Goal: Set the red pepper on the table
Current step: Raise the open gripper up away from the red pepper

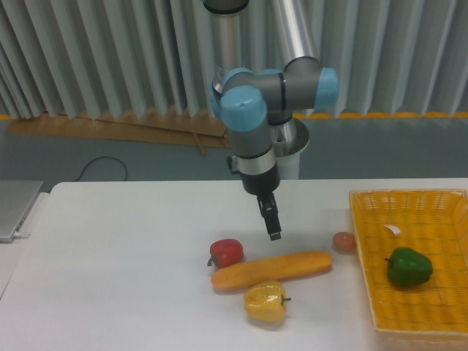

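The small glossy red pepper [226, 252] rests on the white table [110, 278], just behind the orange baguette-shaped piece's left end. My gripper [273, 224] hangs above the table, up and to the right of the pepper, well apart from it, with nothing held. Seen edge-on, its fingers look like one dark blade, so the gap between them does not show.
A long orange baguette-like piece [272, 269] lies beside the red pepper, with a yellow pepper [265, 302] in front of it. A pinkish egg-like ball [344, 242] sits by the yellow basket [439, 205], which holds a green pepper [409, 266].
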